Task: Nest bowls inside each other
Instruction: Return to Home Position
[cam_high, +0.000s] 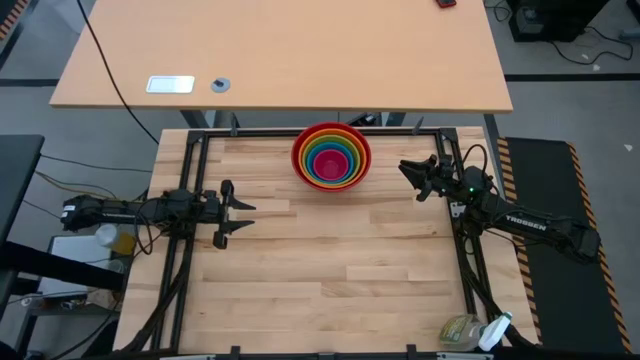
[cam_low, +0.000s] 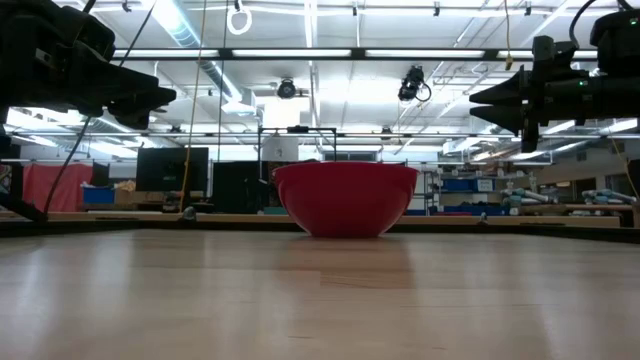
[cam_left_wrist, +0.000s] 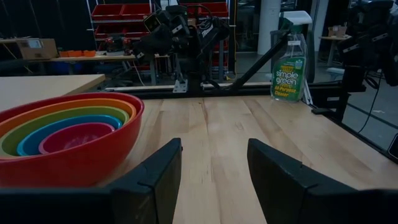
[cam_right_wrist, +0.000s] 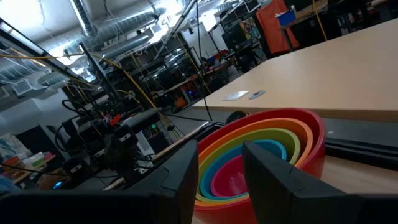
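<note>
The bowls (cam_high: 331, 155) stand nested in one stack near the table's far edge: red outermost, then orange, lime green, blue, and magenta-pink in the middle (cam_left_wrist: 78, 135). The red bowl (cam_low: 345, 198) rests by its base on the wooden top. My left gripper (cam_high: 246, 212) waits at the table's left side, above the wood, open and holding nothing. My right gripper (cam_high: 408, 172) hovers to the stack's right, pointing at it, open and holding nothing. In the right wrist view the stack (cam_right_wrist: 261, 158) lies just beyond the fingers.
A green spray bottle (cam_high: 470, 332) stands on the table's near right corner. A second, larger table (cam_high: 280, 55) stands behind the far edge. The black metal frame (cam_high: 190, 140) runs round the worktop. Bare wood (cam_high: 330, 270) spreads across the middle and near part.
</note>
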